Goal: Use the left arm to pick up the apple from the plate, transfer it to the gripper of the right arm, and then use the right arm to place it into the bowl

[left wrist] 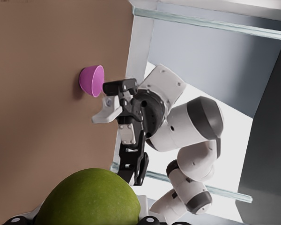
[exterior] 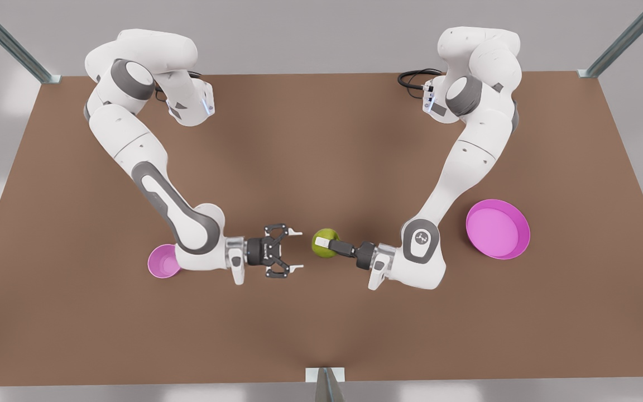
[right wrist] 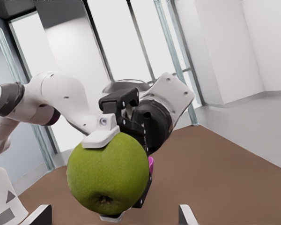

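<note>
white arms (exterior: 132,139), grey joints, black claws (exterior: 285,251).

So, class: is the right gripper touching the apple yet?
Apart. In the front view, bare table shows between the open right gripper and the apple, which the left gripper holds.

The apple (exterior: 324,242) — small, round, yellow-green — is held off the table (exterior: 321,139), clamped in the slim left gripper (exterior: 330,244) near the middle of the table. The right gripper (exterior: 294,251) faces it, fingers spread, not touching. The plate (exterior: 497,229) — shallow, magenta — lies near the table's right edge; the bowl (exterior: 162,261) sits upright toward the left edge.
</note>
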Robot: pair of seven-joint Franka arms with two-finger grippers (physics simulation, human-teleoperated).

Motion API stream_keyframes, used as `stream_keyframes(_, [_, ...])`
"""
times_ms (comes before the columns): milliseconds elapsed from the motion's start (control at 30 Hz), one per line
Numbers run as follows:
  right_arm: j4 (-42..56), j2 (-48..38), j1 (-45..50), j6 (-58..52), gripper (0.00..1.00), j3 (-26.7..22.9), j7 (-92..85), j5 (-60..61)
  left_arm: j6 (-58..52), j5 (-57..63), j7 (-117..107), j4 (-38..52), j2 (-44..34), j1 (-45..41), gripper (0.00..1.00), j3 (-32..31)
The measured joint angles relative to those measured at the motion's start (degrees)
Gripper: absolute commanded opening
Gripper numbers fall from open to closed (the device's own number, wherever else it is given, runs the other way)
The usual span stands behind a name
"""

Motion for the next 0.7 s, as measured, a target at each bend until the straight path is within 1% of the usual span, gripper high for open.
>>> stream_keyframes(300, [-0.29,0.06,1.75,0.88,1.0,0.28,-4.59,3.67,1.05,-0.1,0.73,0.01,0.12,-0.13,0.83,-0.05])
stream_keyframes(700, [0.41,1.03,4.09,4.2,1.0,0.47,-8.05,5.11,2.42,-0.19,1.08,0.0,-0.22,-0.43,0.83,-0.09])
